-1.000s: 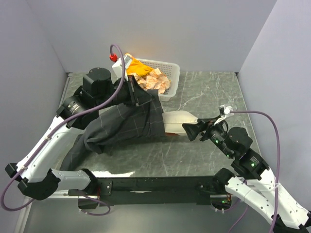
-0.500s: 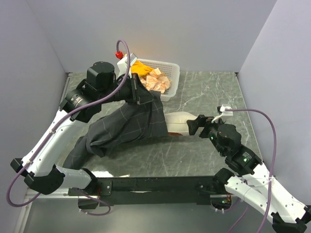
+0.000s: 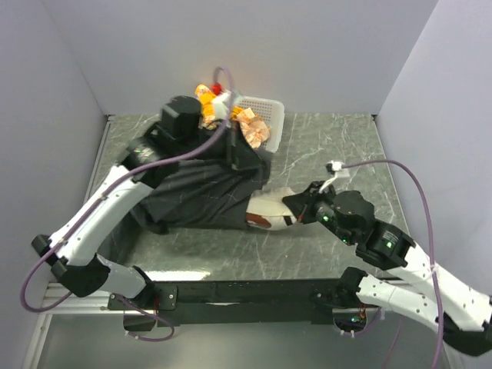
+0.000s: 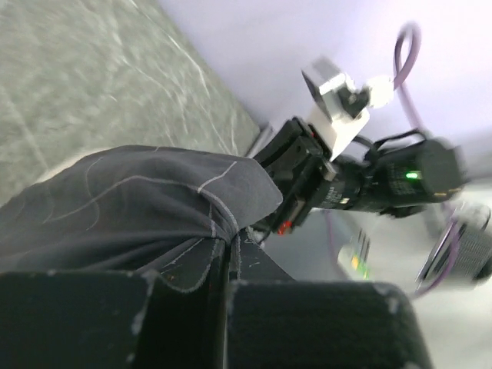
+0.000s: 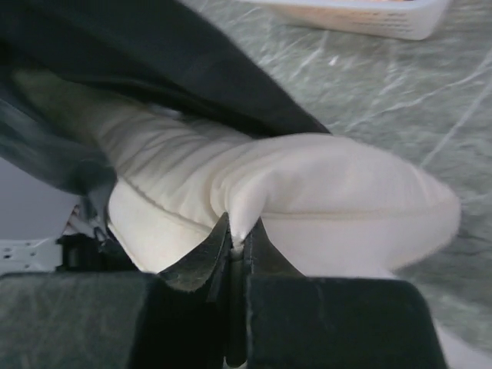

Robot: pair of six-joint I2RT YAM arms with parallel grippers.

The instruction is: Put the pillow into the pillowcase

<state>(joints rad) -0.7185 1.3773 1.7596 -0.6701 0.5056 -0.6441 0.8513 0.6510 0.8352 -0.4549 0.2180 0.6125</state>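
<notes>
The left tool (image 4: 226,267) is pinched narrow on a fold of the pillowcase (image 3: 196,196) hem. It lifts the mouth near the middle of the tabletop (image 3: 338,146), and the cloth trails off toward 9 o'clock. The right tool (image 5: 237,244), reaching in from 4 o'clock, is clamped on a small tuck of the pillow (image 5: 323,192). Most of the pillow seems to lie inside the case, with only its printed end poking out toward 3 o'clock.

Three risks, as I judge them:
- The tuck is thin, so a hard push could pull it free.
- The soft pillow may buckle rather than slide.
- The raised hem could drag against the basket (image 3: 265,115) at 12 o'clock.
</notes>
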